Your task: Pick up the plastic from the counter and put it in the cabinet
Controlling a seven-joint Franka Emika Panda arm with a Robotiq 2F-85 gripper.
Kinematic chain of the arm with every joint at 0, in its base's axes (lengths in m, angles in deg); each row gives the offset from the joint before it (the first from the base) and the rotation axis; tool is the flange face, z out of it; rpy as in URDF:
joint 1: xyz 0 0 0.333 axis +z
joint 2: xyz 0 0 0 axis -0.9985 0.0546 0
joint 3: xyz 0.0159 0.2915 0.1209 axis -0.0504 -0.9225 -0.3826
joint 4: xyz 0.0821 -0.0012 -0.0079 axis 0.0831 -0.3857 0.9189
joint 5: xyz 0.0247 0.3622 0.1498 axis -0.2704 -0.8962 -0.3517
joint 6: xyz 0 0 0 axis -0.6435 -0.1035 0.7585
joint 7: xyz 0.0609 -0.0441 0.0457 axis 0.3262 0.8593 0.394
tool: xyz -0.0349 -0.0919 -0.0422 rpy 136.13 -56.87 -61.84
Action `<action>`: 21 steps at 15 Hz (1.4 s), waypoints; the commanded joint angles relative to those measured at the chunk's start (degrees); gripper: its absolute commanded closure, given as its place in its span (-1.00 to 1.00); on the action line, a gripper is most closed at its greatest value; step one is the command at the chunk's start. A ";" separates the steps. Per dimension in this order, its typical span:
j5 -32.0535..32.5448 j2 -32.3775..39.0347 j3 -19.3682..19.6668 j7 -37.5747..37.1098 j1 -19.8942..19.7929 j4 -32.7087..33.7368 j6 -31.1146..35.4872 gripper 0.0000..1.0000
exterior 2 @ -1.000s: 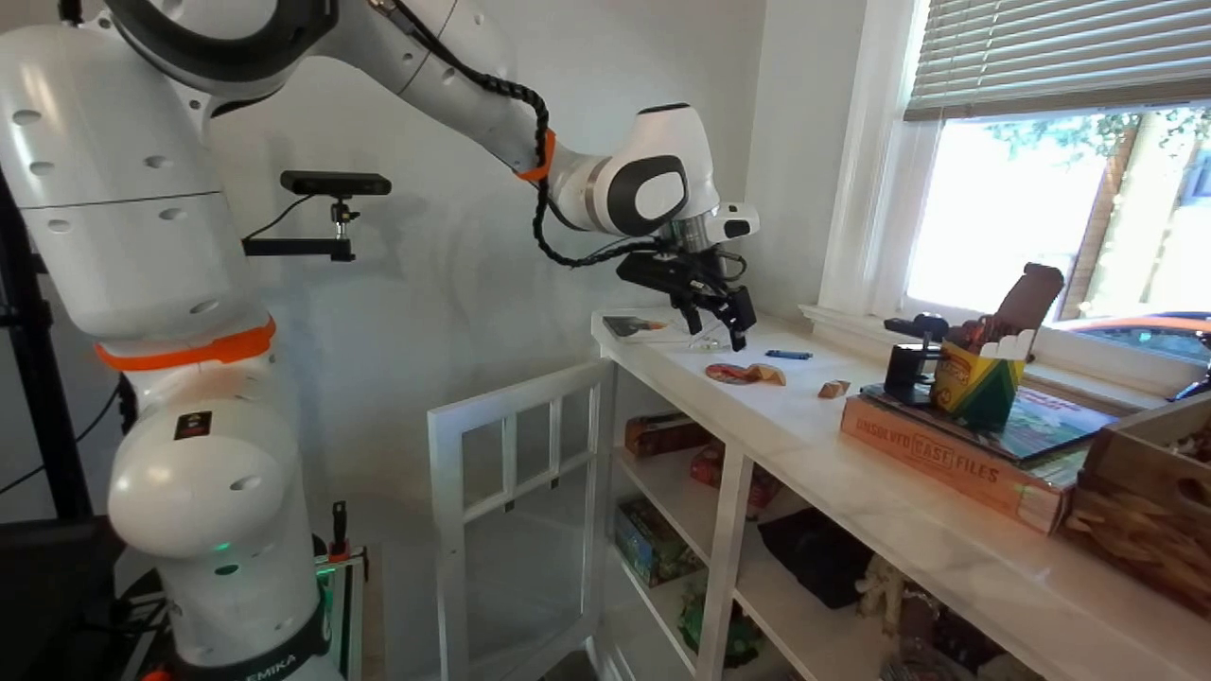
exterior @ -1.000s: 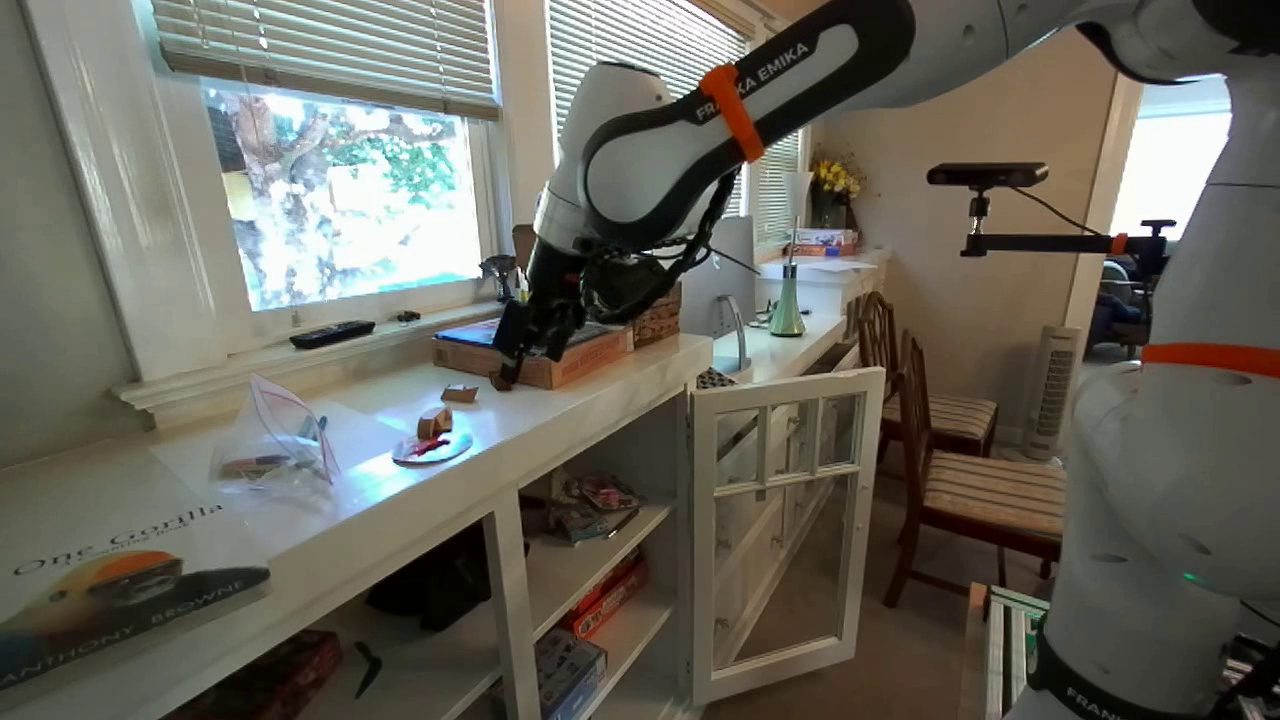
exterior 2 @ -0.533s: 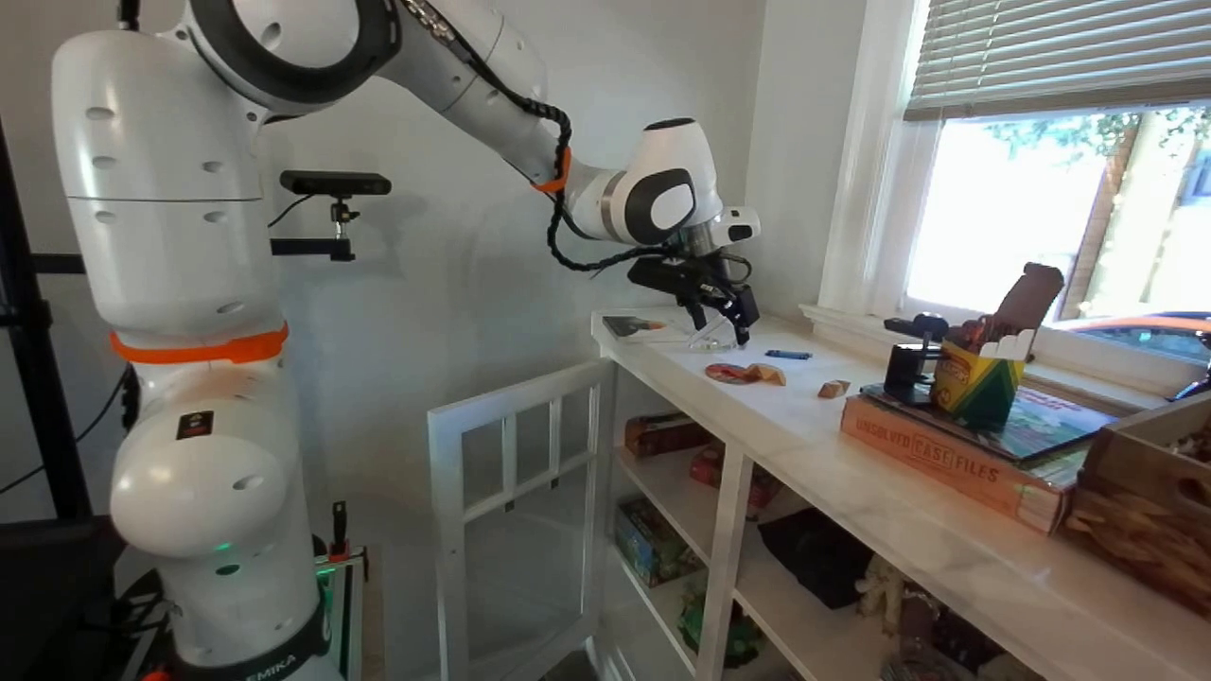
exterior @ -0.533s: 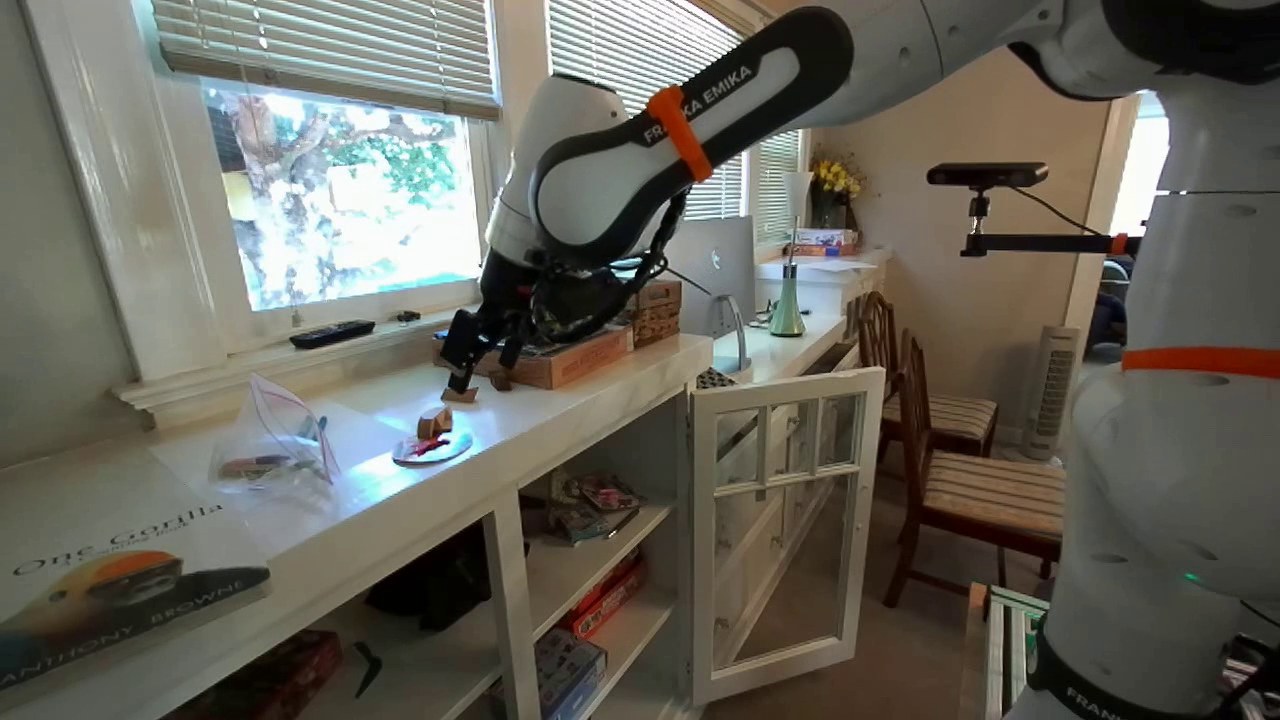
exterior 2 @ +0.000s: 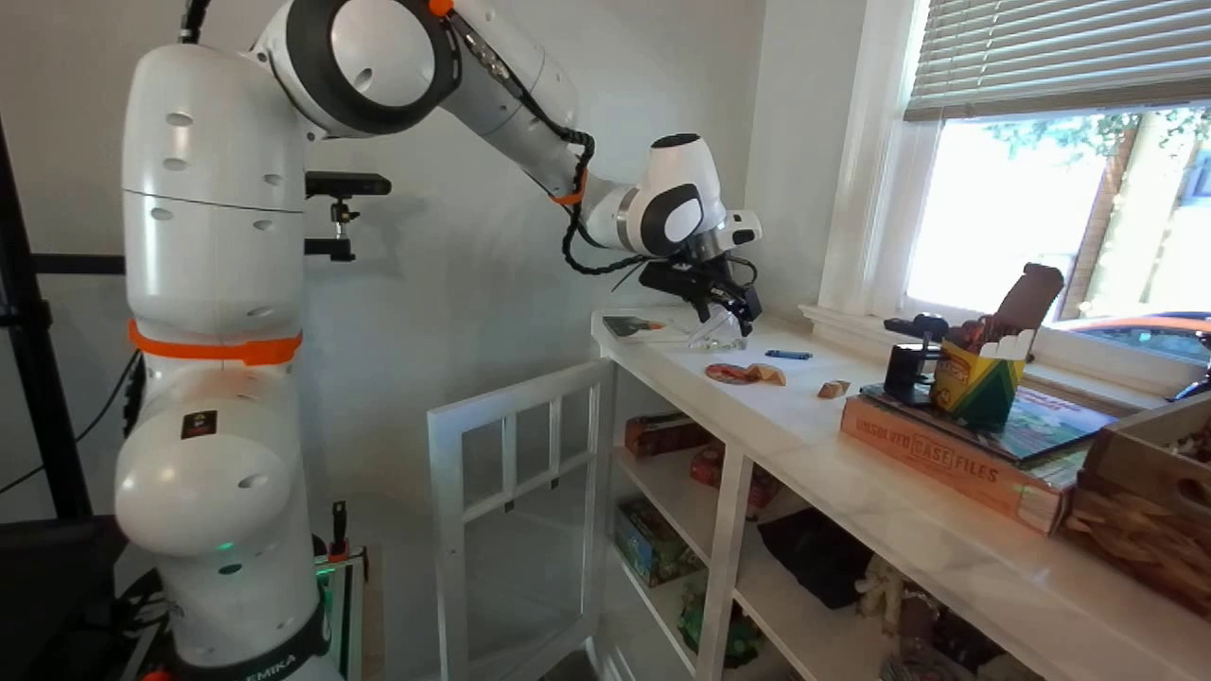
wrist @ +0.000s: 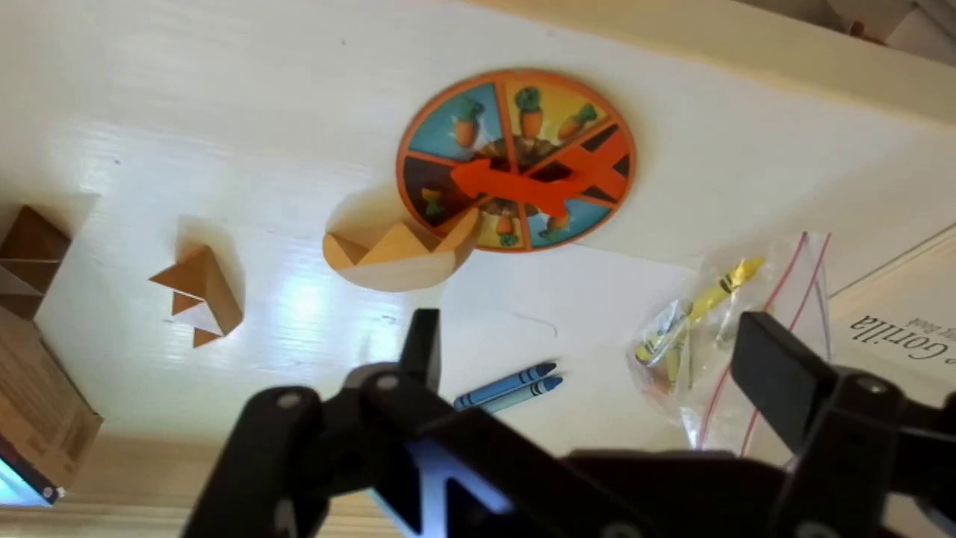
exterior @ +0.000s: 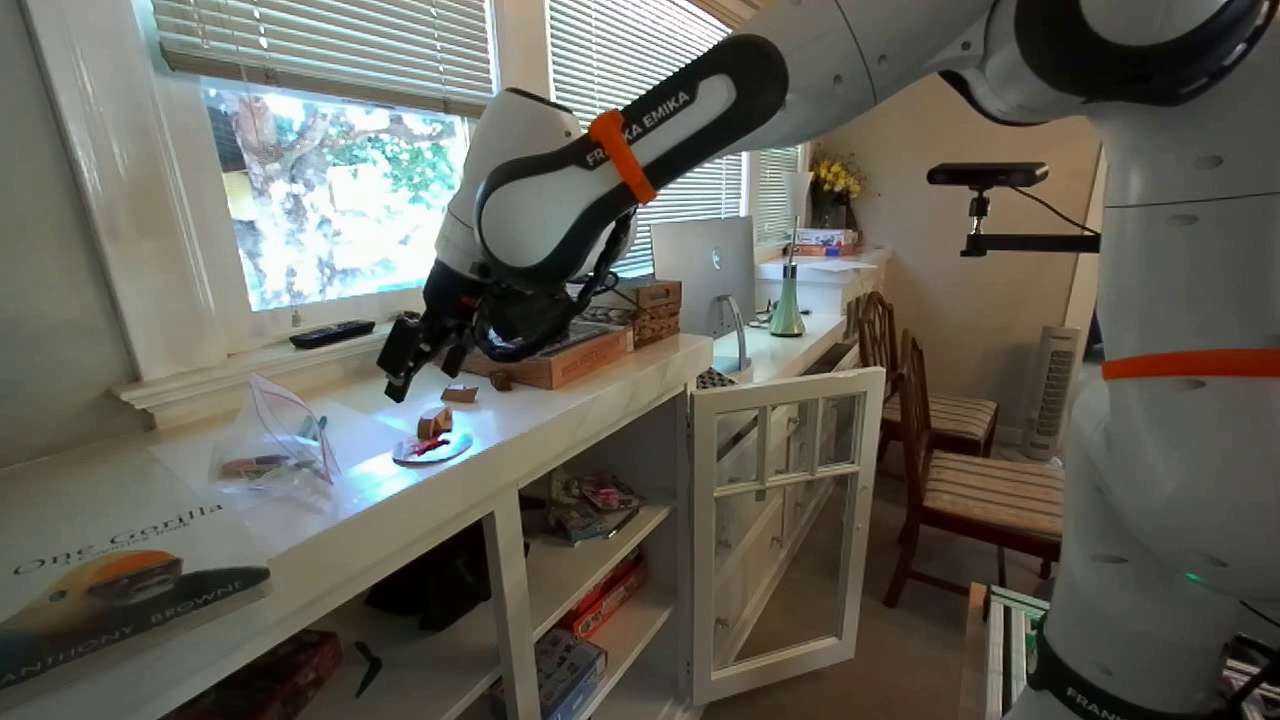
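The plastic is a clear zip bag with crayons in it. It lies on the white counter (exterior: 540, 405) in an exterior view (exterior: 270, 455) and in the wrist view (wrist: 702, 336). In an exterior view (exterior 2: 721, 336) it is partly hidden behind the fingers. My gripper (exterior: 425, 378) is open and empty above the counter, tilted, to the right of the bag there. In the wrist view the gripper (wrist: 594, 325) has the bag near its right finger, which covers part of it. The white cabinet (exterior: 512, 600) under the counter has its glass door (exterior: 700, 600) swung open.
A round spinner disc (wrist: 515, 161), a wooden crown-shaped piece (wrist: 396, 258), a smaller wooden piece (wrist: 202, 291) and two blue crayons (wrist: 508, 388) lie near the bag. A gorilla book (exterior: 130, 580) lies beyond it. A game box (exterior 2: 946, 459) and wooden crate (exterior 2: 1145, 511) stand farther along.
My open gripper has moved along the counter toward the bag, past the small wooden pieces, and is a little lower now. The bag and other objects have not moved.
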 commanded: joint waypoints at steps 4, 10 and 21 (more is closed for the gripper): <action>0.23 7.14 -1.01 0.75 1.63 7.01 3.88 -1.00; -0.04 11.09 -1.16 -0.08 2.82 10.82 5.91 -1.00; 0.23 15.72 -1.03 -0.29 4.38 14.96 5.36 -0.36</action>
